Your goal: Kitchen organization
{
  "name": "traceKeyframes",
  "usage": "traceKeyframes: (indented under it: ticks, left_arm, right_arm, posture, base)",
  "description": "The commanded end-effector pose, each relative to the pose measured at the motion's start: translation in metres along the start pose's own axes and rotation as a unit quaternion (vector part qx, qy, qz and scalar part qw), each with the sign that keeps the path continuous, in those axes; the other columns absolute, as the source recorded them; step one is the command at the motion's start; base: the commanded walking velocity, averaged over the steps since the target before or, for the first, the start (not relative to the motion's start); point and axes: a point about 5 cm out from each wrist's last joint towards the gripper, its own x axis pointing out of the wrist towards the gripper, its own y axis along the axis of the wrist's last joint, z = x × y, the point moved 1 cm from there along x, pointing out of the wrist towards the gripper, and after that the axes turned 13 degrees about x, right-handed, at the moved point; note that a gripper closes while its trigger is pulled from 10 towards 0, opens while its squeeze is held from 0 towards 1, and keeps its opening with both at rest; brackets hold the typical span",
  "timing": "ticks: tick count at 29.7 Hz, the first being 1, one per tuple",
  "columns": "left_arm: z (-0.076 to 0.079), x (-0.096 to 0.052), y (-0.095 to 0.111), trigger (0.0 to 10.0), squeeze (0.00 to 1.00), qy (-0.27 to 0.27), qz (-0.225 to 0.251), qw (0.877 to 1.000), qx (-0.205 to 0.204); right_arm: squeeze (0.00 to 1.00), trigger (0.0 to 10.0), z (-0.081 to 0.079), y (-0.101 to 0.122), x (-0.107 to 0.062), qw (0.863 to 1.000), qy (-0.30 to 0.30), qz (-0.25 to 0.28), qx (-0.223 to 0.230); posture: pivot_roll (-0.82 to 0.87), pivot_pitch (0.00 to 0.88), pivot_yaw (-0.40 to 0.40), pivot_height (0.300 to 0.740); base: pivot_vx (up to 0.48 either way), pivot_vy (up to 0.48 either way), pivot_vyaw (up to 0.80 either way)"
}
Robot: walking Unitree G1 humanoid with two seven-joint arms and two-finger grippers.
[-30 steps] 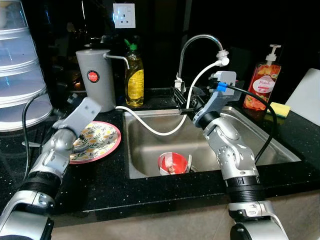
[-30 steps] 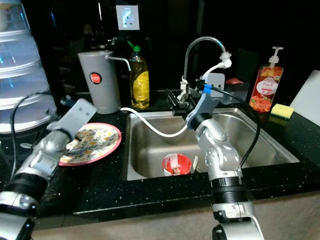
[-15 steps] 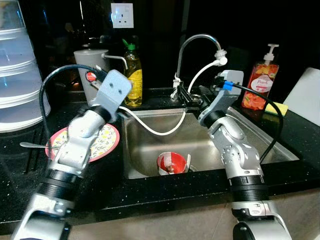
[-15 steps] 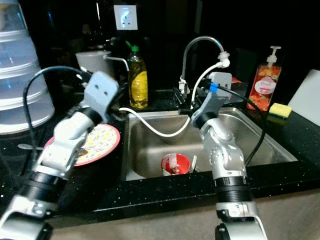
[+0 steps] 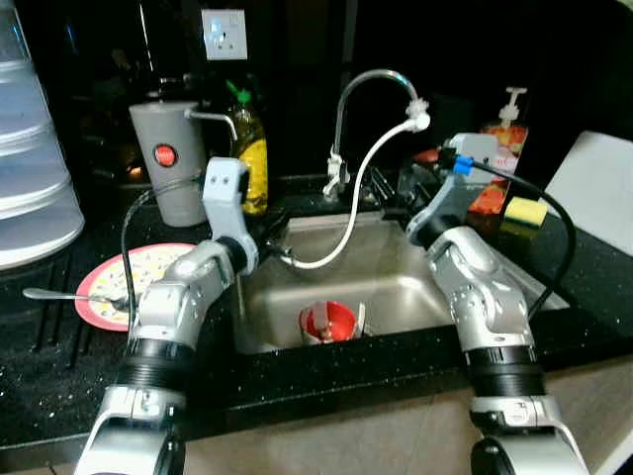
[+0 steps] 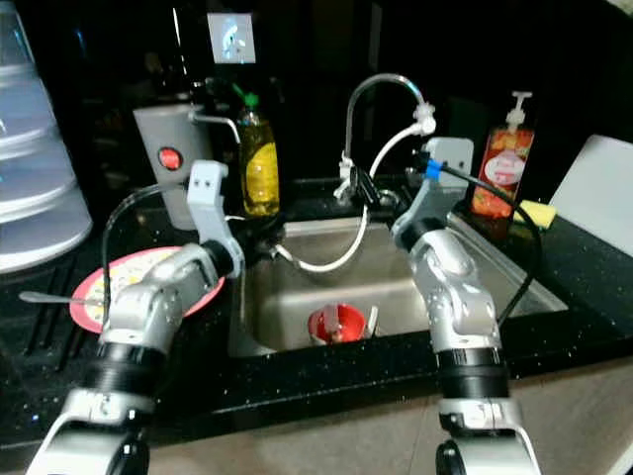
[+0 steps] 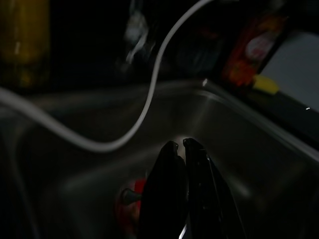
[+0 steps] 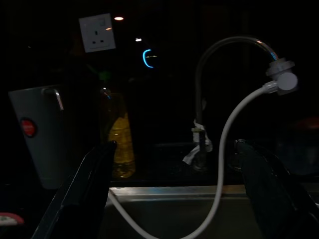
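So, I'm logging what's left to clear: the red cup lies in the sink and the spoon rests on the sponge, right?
Not quite. The red cup does lie in the sink, but the spoon rests on the flowered plate on the counter left of the sink, as the left eye view shows. The yellow sponge sits far off on the right, with nothing on it.

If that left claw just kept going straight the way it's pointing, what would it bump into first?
Probably the white hose over the sink. The left gripper, fingers shut, points level across the basin, with the white hose beyond it. Depth is hard to judge in the dark.
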Motion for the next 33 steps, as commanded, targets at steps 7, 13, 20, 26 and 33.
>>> traceKeyframes:
  ticks: [7,13,20,26,33]
  left_arm:
    - [0.001,0.003,-0.015,10.0,0.0,0.003,-0.028,0.998,-0.049]
    - [0.003,0.004,-0.032,10.0,0.0,0.008,-0.091,0.991,-0.102]
    - [0.004,0.004,-0.041,10.0,0.52,0.018,-0.124,0.987,-0.103]
    - [-0.001,0.002,-0.039,10.0,1.0,0.035,-0.122,0.986,-0.108]
    - [-0.009,-0.006,-0.008,10.0,1.0,0.032,-0.076,0.996,-0.041]
  right_arm:
    - [0.0,10.0,0.0,0.004,-0.001,1.0,-0.002,0.01,-0.008]
    - [0.0,10.0,-0.003,0.001,-0.002,1.0,0.003,0.006,-0.007]
    - [0.0,10.0,-0.005,-0.001,-0.002,1.0,0.008,0.003,-0.005]
    - [0.0,10.0,-0.006,-0.001,-0.002,1.0,0.009,0.002,-0.003]
    - [0.0,10.0,-0.007,-0.001,-0.002,1.0,0.009,0.003,-0.003]
  posture:
    - [-0.06,0.0,-0.004,0.74]
    - [-0.06,0.0,-0.005,0.74]
    - [-0.05,0.0,-0.008,0.74]
    - [-0.05,0.0,-0.009,0.74]
    - [-0.05,0.0,-0.005,0.74]
  base:
    - [0.0,0.0,0.0]
    - [0.0,0.0,0.0]
    - [0.0,0.0,0.0]
    - [0.0,0.0,0.0]
    - [0.0,0.0,0.0]
